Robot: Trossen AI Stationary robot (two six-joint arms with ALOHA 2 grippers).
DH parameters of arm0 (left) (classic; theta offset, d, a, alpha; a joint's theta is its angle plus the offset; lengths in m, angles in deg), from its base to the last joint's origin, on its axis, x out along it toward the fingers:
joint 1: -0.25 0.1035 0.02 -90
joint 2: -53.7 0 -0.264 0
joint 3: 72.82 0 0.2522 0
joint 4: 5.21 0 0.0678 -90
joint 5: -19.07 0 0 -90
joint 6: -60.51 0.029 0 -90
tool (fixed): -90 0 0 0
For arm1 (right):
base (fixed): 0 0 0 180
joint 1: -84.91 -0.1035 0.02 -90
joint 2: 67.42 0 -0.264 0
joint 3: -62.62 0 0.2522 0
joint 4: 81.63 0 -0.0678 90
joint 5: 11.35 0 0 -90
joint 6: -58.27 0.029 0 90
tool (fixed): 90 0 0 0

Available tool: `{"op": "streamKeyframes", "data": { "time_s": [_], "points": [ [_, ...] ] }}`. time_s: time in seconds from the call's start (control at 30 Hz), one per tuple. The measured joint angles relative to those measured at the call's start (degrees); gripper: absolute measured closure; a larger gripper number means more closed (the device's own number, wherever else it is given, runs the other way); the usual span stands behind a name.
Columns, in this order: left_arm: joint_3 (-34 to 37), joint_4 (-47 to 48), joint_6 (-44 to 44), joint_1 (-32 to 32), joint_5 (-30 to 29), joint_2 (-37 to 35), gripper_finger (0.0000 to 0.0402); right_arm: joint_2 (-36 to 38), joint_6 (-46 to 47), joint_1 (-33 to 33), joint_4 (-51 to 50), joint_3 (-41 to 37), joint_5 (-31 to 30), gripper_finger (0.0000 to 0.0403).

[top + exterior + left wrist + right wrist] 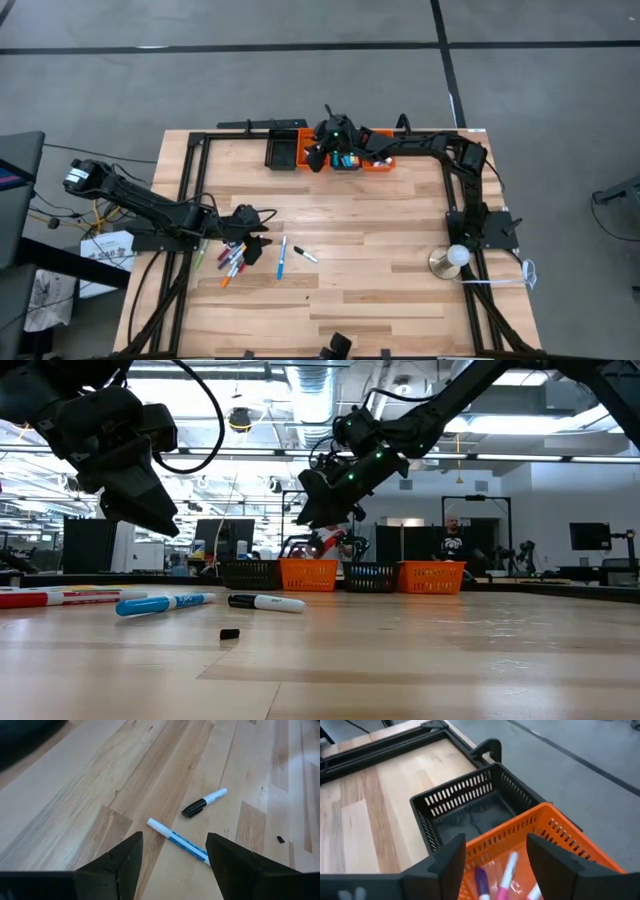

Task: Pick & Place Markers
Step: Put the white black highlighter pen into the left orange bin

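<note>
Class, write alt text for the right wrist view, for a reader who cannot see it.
The right gripper, fingers apart and empty, hangs over an orange basket holding a few markers, pink and purple among them. Beside it sits an empty black basket, both at the far edge of a pale wooden table, with grey floor beyond.

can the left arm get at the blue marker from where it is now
Probably yes: the left gripper hangs open just above the blue marker, which lies alone on bare table, nothing covering it.
</note>
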Motion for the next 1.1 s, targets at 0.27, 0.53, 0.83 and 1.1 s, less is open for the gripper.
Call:
{"op": "streamKeyframes", "data": {
  "time_s": [0.27, 0.53, 0.83, 1.1],
  "points": [
    [0.00, 0.01, 0.00, 0.00, 0.01, 0.00, 0.0188, 1.88, -5.14, -6.60, -5.44, -0.05, 10.23, 0.0196],
    [0.00, 0.00, 0.02, -0.04, 0.02, 0.00, 0.0188, 1.34, -4.76, -20.33, -12.60, -0.36, 8.66, 0.0221],
    [0.00, 0.00, 0.00, -0.02, 0.02, 0.00, 0.0188, 0.71, 0.21, -33.66, -8.22, -4.46, -16.24, 0.0251],
    [-0.02, -0.39, 0.02, -0.02, 0.02, 0.00, 0.0188, -3.85, 7.61, -36.12, -6.12, -4.50, -13.62, 0.0250]
  ]
}}
